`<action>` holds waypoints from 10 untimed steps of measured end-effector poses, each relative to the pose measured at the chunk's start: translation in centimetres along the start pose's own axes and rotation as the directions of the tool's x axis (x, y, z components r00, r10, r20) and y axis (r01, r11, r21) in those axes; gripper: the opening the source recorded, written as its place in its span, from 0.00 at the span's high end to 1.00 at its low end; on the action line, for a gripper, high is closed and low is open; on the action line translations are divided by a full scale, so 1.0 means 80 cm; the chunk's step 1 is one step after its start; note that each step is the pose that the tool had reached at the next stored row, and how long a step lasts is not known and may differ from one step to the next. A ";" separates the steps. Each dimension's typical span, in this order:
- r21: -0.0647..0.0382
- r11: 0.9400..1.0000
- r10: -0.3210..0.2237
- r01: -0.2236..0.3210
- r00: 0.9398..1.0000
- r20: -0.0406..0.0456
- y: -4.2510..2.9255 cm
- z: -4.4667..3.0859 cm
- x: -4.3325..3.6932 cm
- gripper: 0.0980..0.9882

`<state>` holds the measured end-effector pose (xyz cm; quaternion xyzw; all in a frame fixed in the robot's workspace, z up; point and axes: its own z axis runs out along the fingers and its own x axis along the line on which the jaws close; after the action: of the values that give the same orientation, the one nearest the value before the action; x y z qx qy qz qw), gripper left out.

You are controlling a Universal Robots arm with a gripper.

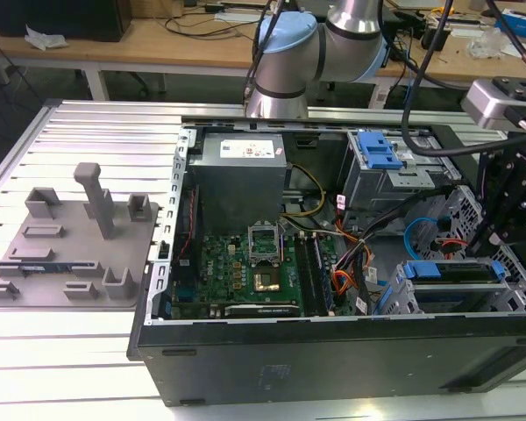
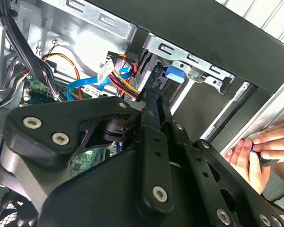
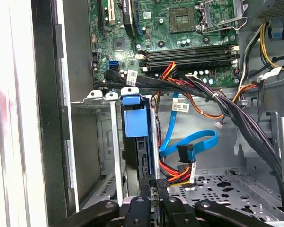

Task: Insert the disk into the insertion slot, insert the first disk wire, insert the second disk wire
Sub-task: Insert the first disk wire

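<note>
In the first wrist view my pincer (image 3: 156, 185) is drawn together on a small black plug (image 3: 162, 182). Red and yellow wires (image 3: 177, 174) trail off the plug. I hold it just beside the end of the disk (image 3: 136, 137). The disk stands on edge in its blue frame, already seated in the grey metal cage (image 3: 104, 97).

That view also gives me the light-blue cable (image 3: 199, 142). It curls in a loop beside the disk, and its dark end hangs free, near the disk but not touching it. Beyond lies the green circuit board (image 3: 180, 28).

The second wrist view looks along my pincer (image 2: 150, 94) toward the blue of the disk (image 2: 174, 75) under the cage's bracket (image 2: 194, 64). It adds a person's hands holding a small thing out past the edge of the computer case (image 2: 217, 33).

The exterior view takes in the whole open computer case (image 1: 333, 360) on a ribbed metal table (image 1: 70, 351), with my arm (image 1: 298, 53) reaching over it. The disk (image 1: 451, 272) sits in the cage (image 1: 394, 294) at the exterior view's right. The blue cable (image 1: 415, 235) loops just behind it, and a grey tray (image 1: 70, 237) of blocks lies well apart at the exterior view's left.
</note>
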<state>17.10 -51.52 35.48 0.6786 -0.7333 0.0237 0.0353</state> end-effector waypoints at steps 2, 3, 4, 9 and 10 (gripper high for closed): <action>0.000 1.000 0.000 0.000 1.000 0.000 0.0000 0.0005 0.000 0.93; 0.000 1.000 0.000 0.000 1.000 0.000 0.0000 0.0008 0.000 0.93; 0.000 1.000 0.000 0.000 1.000 0.000 0.0000 0.0013 0.000 0.93; 0.000 1.000 0.004 -0.004 1.000 -0.001 0.0000 0.0024 0.000 0.93; 0.000 1.000 0.007 -0.007 1.000 -0.001 0.0000 0.0024 0.000 0.93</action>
<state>17.09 -51.57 35.29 0.6760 -0.7357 0.0240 0.0358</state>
